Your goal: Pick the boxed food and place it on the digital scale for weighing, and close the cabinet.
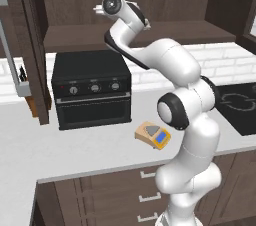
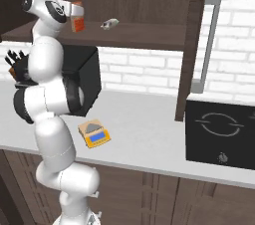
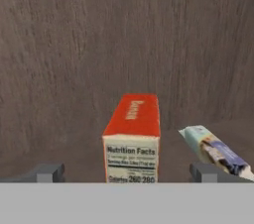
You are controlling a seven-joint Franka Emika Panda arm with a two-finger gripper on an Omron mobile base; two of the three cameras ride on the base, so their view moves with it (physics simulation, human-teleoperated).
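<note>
While the pincer (image 3: 127, 172) stands wide with the boxed food (image 3: 132, 139) between its two tips and nothing gripped yet, the step in hand looks like the approach to the carton on the shelf of the open cabinet (image 2: 149, 40). To do it well, I would push in squarely until the tips flank the carton's broad faces, then close, keeping clear of the small packet (image 3: 213, 149) just beside it. The hand view shows the carton's label and its centring between the tips; the base views instead show the digital scale (image 1: 153, 135) waiting on the counter (image 1: 75, 150) by the toaster oven (image 1: 91, 89)
</note>
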